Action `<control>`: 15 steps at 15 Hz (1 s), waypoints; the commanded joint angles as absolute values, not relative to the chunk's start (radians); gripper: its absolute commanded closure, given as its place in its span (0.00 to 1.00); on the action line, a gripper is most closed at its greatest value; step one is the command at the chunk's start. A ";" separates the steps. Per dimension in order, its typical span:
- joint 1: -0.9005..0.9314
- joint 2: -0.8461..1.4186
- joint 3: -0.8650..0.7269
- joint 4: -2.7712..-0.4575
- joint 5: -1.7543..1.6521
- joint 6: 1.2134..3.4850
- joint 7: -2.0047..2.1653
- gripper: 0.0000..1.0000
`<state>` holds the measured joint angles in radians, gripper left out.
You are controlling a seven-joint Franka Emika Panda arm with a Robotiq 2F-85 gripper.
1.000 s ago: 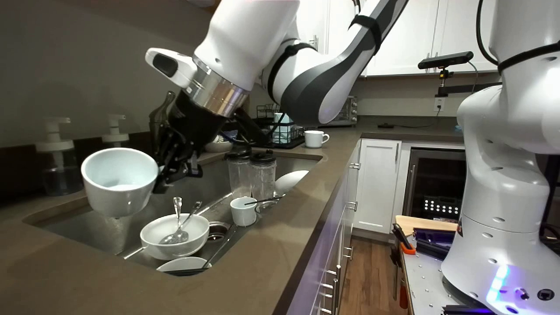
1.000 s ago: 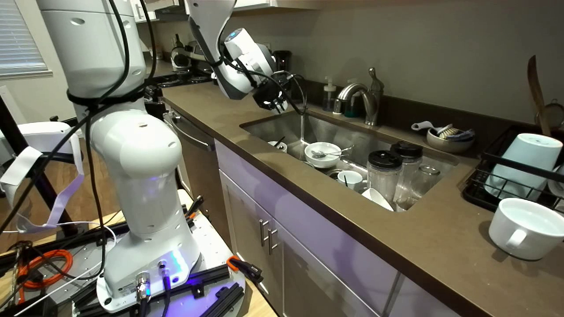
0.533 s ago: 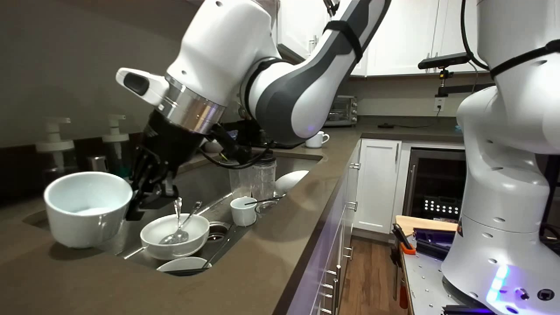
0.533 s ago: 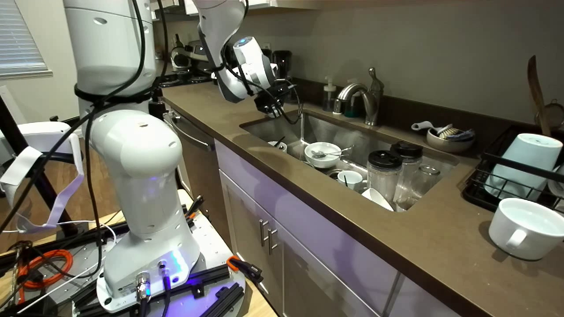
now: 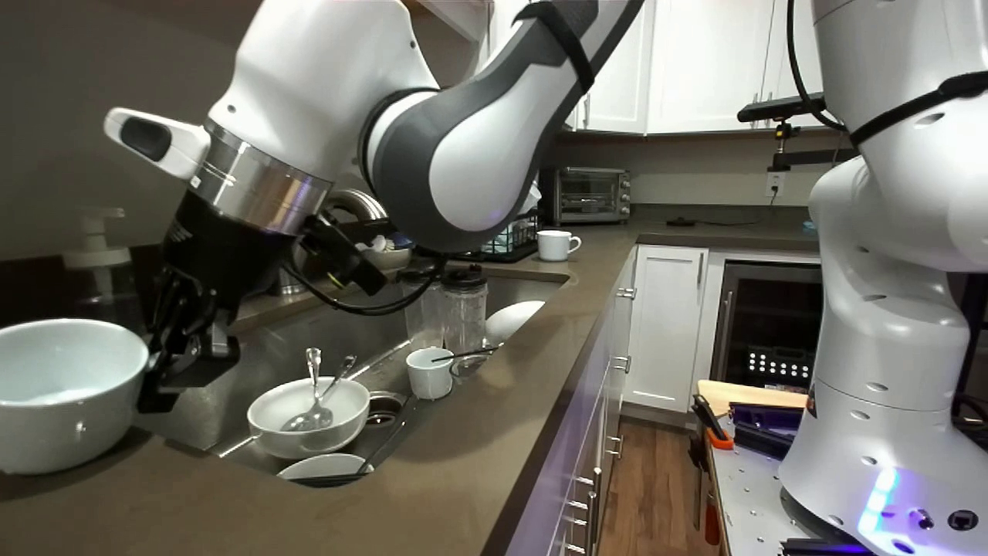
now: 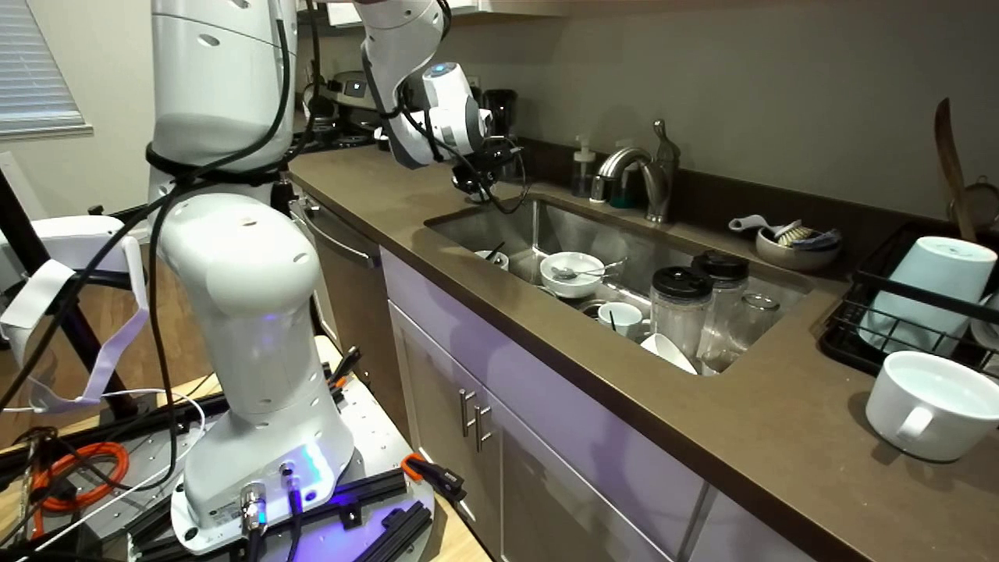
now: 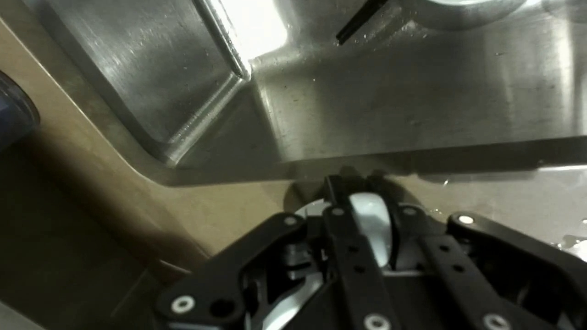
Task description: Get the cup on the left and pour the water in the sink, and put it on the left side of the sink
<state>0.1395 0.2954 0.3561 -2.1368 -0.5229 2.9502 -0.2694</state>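
Observation:
The cup (image 5: 65, 417), a white mug, is upright at the left edge of an exterior view, over the counter beside the sink's end. Its base is at or just above the counter; I cannot tell whether it touches. My gripper (image 5: 176, 380) is shut on its handle. In the wrist view the gripper (image 7: 360, 188) has the white handle (image 7: 373, 224) between its fingers; most of the cup is hidden below. In an exterior view the gripper (image 6: 472, 187) hides nearly all of the cup. The steel sink (image 6: 601, 226) lies beside it, with a chrome faucet (image 6: 636, 160).
The sink holds a white bowl (image 5: 309, 421) with spoons, a small white cup (image 5: 430, 373) and lidded clear tumblers (image 6: 680, 304). Another white mug (image 6: 933, 406) stands by the black dish rack (image 6: 866, 320). Soap dispensers (image 6: 583, 168) stand behind the sink. Water drops show on the counter (image 7: 573, 238).
My gripper has carried the cup from above the sink's end outward and down, to the counter beside the sink. The grip on the handle is unchanged.

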 commanded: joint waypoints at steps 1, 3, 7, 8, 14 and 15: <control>0.098 0.326 0.419 -2.069 -0.442 2.866 -0.350 0.94; 0.092 0.328 0.432 -2.045 -0.412 2.797 -0.357 0.94; 0.160 0.319 0.383 -2.007 -0.288 2.717 -0.414 0.94; 0.164 0.318 0.381 -2.002 -0.272 2.703 -0.422 0.94; 0.171 0.315 0.389 -1.987 -0.187 2.683 -0.464 0.93; 0.174 0.313 0.387 -1.987 -0.184 2.682 -0.464 0.94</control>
